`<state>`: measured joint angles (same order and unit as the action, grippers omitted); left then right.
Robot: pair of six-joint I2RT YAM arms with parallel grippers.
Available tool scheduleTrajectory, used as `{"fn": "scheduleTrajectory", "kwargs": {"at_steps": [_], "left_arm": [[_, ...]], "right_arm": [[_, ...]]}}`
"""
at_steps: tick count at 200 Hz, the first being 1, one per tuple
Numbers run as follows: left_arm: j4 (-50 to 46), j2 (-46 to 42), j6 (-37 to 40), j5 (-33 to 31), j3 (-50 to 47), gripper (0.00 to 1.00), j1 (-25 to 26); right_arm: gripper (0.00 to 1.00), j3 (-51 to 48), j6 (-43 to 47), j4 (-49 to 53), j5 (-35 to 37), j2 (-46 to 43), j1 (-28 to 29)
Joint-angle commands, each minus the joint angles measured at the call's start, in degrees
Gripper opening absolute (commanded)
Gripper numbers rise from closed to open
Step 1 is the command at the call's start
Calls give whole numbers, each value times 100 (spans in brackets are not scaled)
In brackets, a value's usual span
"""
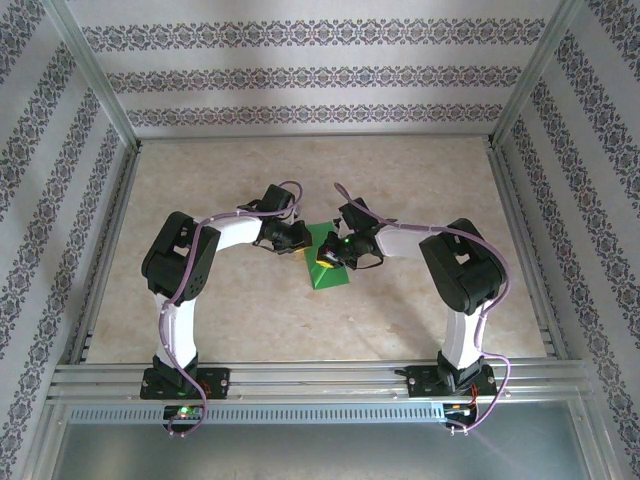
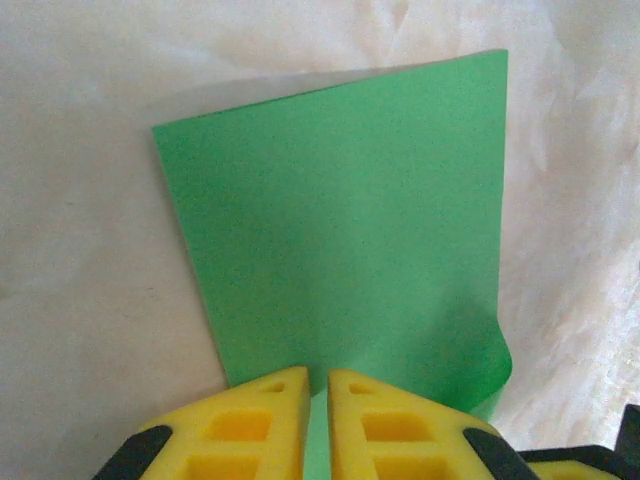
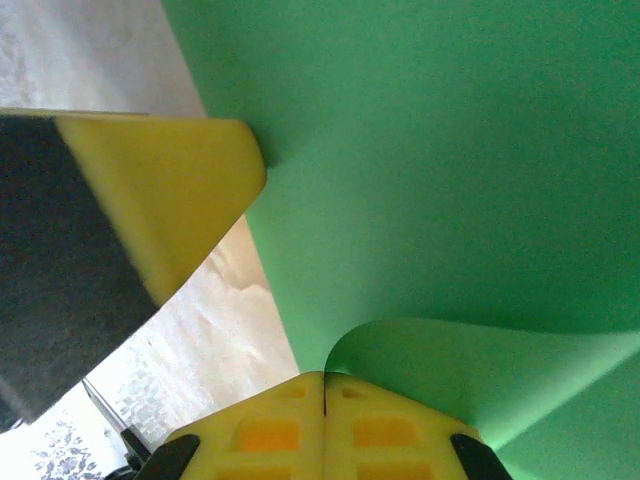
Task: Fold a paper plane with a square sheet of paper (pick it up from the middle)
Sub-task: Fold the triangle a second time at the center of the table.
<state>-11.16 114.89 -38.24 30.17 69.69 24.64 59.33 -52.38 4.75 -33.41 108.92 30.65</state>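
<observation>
The square sheet of paper is bright green and lying on the middle of the table between both grippers. In the left wrist view it spreads away from the fingers as a flat green panel, its right edge curling. My left gripper is slightly open at its near edge, with green showing in the thin gap. My right gripper is shut, and a curled flap of the sheet runs into the seam between its pads. A yellow finger of the left gripper touches the sheet at the upper left. From above, the left gripper and the right gripper nearly meet.
The beige table is walled by patterned panels on three sides. Aluminium rails carrying both arm bases run along the near edge. Both arms bend inward, elbows out toward the sides.
</observation>
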Motion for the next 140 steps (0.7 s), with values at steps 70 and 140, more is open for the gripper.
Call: {"fn": "scheduleTrajectory", "kwargs": {"at_steps": [70,140], "left_arm": [[-422,183,110,-176,24,14,14],[-431,148,89,-214,8,14,14]], "right_arm": [[2,175,-27,-150,167,286,116],[2,140,-50,-117,343,309,116]]}}
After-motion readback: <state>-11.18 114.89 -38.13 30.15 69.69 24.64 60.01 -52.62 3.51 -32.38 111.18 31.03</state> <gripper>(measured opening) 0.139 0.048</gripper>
